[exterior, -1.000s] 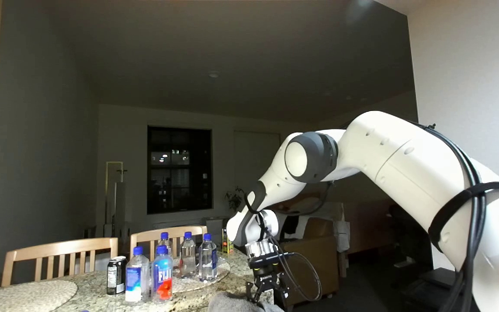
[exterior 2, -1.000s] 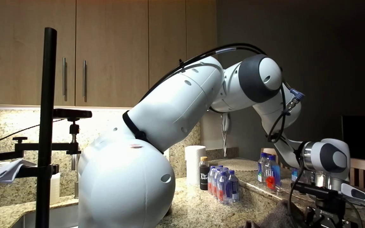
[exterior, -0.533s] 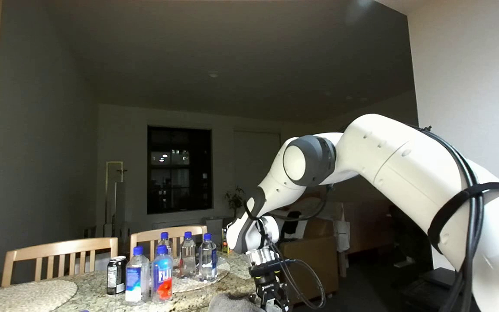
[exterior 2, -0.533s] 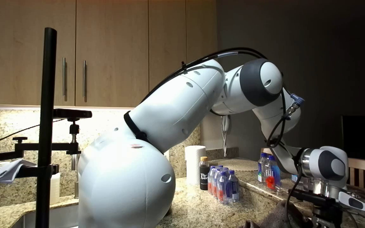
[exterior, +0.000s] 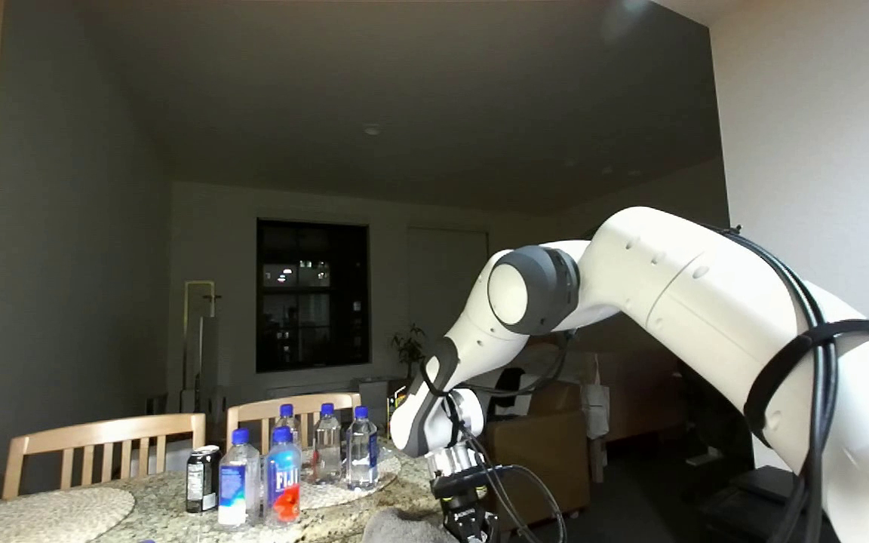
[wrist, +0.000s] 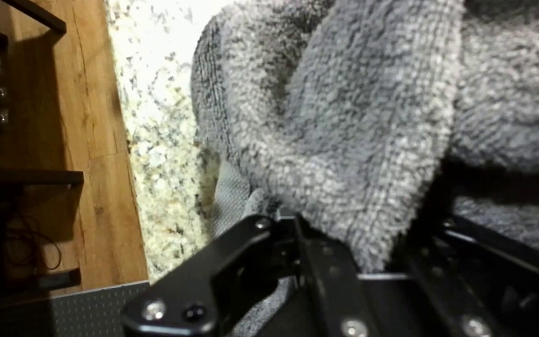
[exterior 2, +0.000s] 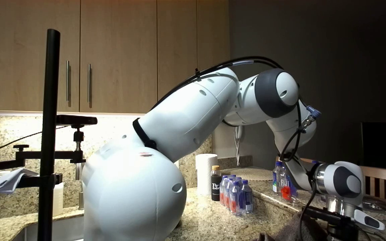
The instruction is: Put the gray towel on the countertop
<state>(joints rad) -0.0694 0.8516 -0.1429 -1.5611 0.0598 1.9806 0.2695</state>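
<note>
The gray towel [wrist: 372, 103] lies bunched in thick folds on the speckled countertop [wrist: 157, 140], near its edge. In the wrist view my gripper [wrist: 367, 234] comes in from the bottom, shut on a fold of the towel that narrows down between its fingers. The very tips are buried in the cloth or blurred. Both exterior views catch part of the towel [exterior: 404, 528] at their lower border, where it looks darker in an exterior view [exterior 2: 300, 229]. My gripper [exterior: 471, 529] is cut off by the bottom of the picture there.
Several water bottles [exterior: 282, 475] and a black can [exterior: 202, 479] stand on the raised counter. A bottle pack [exterior 2: 236, 194], a dark bottle [exterior 2: 215, 183] and a paper towel roll [exterior 2: 206, 174] are by the wall. Wood floor [wrist: 101, 210] shows past the countertop edge.
The arm has lowered, bringing the gripper down into the towel and partly out of the exterior views. Its fingers, spread a second ago, have drawn together. The bottles have stayed put.
</note>
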